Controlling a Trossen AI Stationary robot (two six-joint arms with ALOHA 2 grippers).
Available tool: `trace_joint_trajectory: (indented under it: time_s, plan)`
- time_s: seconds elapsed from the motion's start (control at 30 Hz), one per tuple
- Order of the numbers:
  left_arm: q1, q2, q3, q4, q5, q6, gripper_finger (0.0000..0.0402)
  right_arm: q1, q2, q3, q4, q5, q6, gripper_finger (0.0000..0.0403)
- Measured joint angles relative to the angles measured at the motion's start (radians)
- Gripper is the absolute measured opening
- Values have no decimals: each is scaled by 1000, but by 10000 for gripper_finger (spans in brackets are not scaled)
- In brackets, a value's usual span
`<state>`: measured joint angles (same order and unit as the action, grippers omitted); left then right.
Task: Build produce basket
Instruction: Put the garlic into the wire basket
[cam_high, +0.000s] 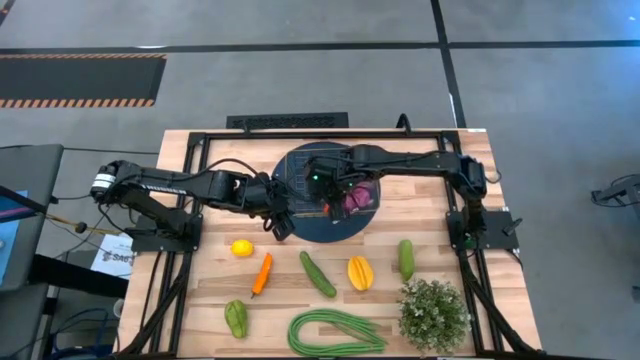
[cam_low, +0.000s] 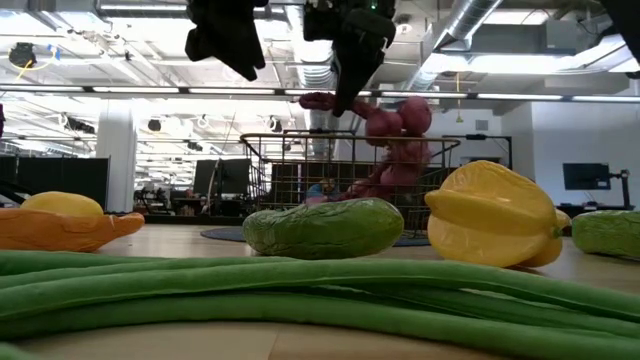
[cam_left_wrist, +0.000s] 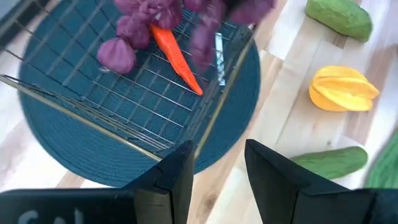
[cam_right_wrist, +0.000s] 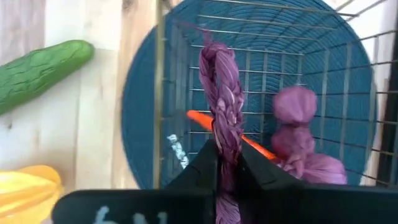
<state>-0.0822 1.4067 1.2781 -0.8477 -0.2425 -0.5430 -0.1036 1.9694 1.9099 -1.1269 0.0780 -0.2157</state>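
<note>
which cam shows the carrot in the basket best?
Left wrist view: the orange carrot lies nearly whole on the basket mesh. Right wrist shows bits behind the onions; high view shows only a sliver, and low view doesn't show it.

**What the views do not show clearly**

In the high view the right pincer (cam_high: 338, 192) covers most of the basket (cam_high: 295, 175), so its wire is hard to follow there. The onions (cam_left_wrist: 134, 28) are blurred in the left wrist view and cut by the picture's edge. The carrot (cam_right_wrist: 202, 118) in the basket is partly behind the onion stem. In the low view both arms are cut off above the basket, and the beans (cam_low: 300, 290) nearest the camera are blurred.
</note>
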Motion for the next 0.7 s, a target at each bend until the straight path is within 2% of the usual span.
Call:
trace_joint_trajectory:
  time_s: [0.13, 0.7]
  plan:
    - [0, 0, 0, 1, 27, 0, 130, -34, 0, 0, 5, 0, -3, 29]
    - [0, 0, 0, -1, 28, 8, 130, -163, 1, 0, 40, 2, 19, 25]
